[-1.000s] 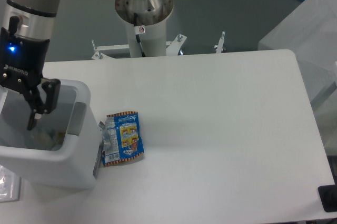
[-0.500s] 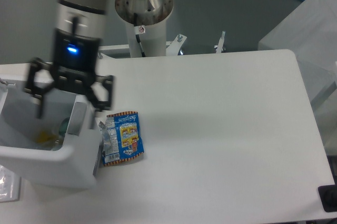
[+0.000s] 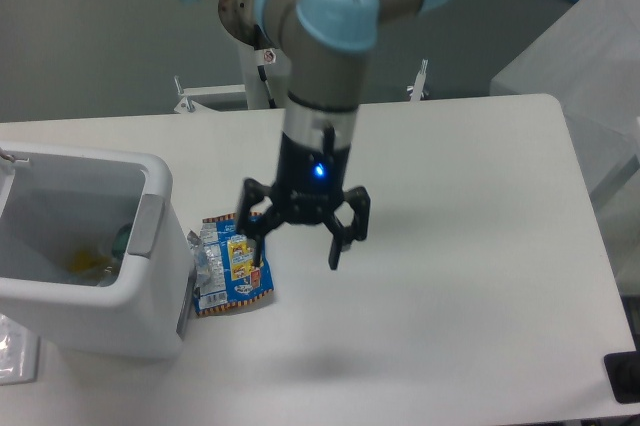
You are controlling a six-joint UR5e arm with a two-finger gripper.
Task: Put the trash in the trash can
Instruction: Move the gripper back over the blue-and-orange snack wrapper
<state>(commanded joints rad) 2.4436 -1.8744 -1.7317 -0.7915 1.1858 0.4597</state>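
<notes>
Black two-finger hand [image 3: 298, 248] spread wide, holding nothing, hanging above the white bench [image 3: 450, 246] with a small blue light glowing on its body just above the fingers. Left-of-picture fingertip [image 3: 259, 246] over the right edge of the flat crinkled blue snack wrapper with orange edges [image 3: 230, 264]; whether touching it or just above, not clear from this view. Other fingertip out over bare bench, apart from the wrapper. Above the hand, a grey arm with pale blue joint caps [image 3: 318, 16], rising to a white cylindrical base post [image 3: 262, 71] behind the far bench edge. Wrapper lying flat on the bench, silver lining showing along its left side, just beside the right wall of the white boxy plastic bin with rounded corners [image 3: 150, 181]. Bin at the left end of the bench, open at the top, a grey panel [image 3: 148, 226] on its side facing the wrapper. Inside the bin, low against the right wall, a greenish shape [image 3: 121, 238] and something yellowish next to it; too blurred to say what. Beyond the far edge, metal bracket pieces with upright bolts [image 3: 340, 81]. At the right of the picture, a pale grey slanted surface [image 3: 580, 56], with something blue in the top corner.
</notes>
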